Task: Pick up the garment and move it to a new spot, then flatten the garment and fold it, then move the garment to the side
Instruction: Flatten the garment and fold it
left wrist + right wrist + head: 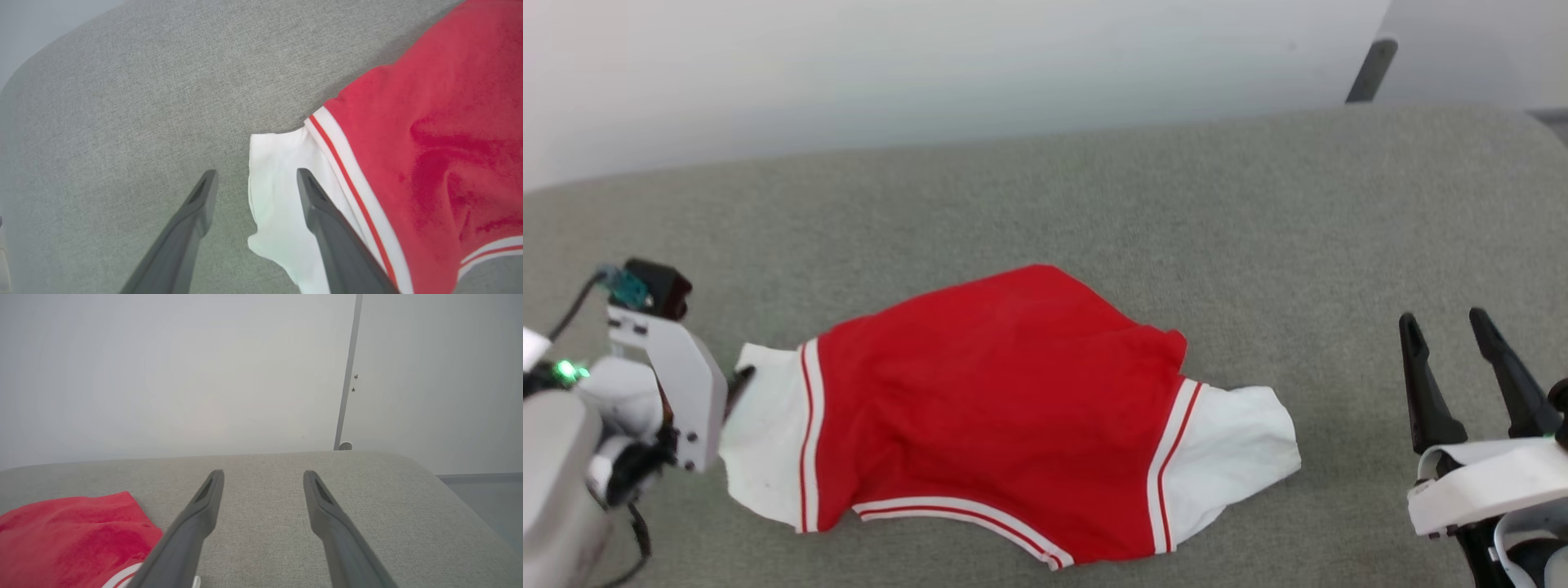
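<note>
On the grey woven padded surface, the bright red soft shirt with white sleeve ends and red-and-white stripe trim lies mid-surface, roughly spread but rumpled, with its near hem curling. Left gripper sits at the left white sleeve end, jaws wide open and holding nothing. One finger is over bare surface and the other over the white cloth, with the sleeve edge between them; can't tell if it touches the cloth. Right gripper hangs low right, jaws also spread and empty, well apart from the right white sleeve end. My read: grasp setup on the sleeve, for either the pick-up or a flattening pull, can't say which. Next move needs the left to drop and close on that edge, catching enough cloth not to slip; the right probably has to come in to the other sleeve. Other things around are the pale wall and a thin dark strip past the far edge, both well apart from the shirt, so I expect no obstruction.
</note>
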Tool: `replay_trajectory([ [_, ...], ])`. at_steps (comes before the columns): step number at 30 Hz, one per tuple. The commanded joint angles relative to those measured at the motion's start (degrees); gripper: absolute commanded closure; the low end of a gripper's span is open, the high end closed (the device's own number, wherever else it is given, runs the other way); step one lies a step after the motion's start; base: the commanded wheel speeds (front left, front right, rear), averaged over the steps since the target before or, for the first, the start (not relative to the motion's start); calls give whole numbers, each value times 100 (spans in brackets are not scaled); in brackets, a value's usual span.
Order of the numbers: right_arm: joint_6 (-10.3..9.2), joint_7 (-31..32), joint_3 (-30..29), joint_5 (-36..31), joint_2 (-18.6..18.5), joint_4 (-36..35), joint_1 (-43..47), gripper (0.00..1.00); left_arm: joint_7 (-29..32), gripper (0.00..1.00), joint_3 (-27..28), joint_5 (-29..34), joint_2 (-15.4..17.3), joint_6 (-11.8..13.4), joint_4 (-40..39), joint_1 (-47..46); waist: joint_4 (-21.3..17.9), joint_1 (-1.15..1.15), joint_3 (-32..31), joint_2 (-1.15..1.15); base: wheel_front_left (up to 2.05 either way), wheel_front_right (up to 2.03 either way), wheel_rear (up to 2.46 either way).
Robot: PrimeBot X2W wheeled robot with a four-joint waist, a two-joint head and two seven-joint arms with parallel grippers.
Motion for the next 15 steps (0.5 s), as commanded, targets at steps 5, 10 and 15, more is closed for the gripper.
replay_trajectory([
  [5,-2,-3,17,47,-32,65,203,0,95,0,94,-318,-16,176,-345,502,204,0,-490,0,0,0,0],
  [10,-2,49,20,70,-50,28,320,0,457,0,165,-612,99,514,-841,1015,236,0,-672,0,0,0,0],
  [15,-2,82,-13,92,-69,-61,406,0,662,0,231,-783,227,781,-1255,1385,211,0,-678,0,0,0,0],
])
